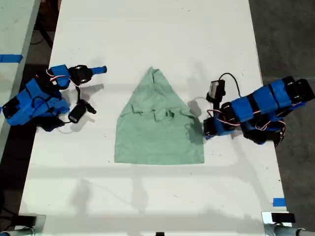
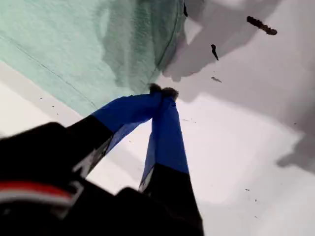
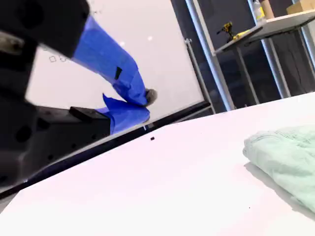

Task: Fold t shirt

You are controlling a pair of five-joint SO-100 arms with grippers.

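Note:
The t shirt (image 1: 157, 128) lies flat in the middle of the white table (image 1: 147, 39). It is pale mint green and wrinkled, with its point towards the far side and its straight hem towards the near side. My first gripper (image 1: 205, 129) rests low at the shirt's edge on the exterior view's right. Up close, the first gripper (image 2: 162, 91) is shut, its tips meeting right at the border of the t shirt (image 2: 74, 49); no cloth shows between them. My second gripper (image 1: 101, 69) is on the exterior view's left, well away from the shirt. That second gripper (image 3: 144, 105) is shut and empty, and the t shirt (image 3: 288, 157) shows beyond it.
A blue tape mark (image 1: 278, 202) sits near the table's front edge on the exterior view's right. A second table (image 1: 15, 34) with blue tape stands past the left edge. A shelf rack (image 3: 275, 24) rises beyond the table.

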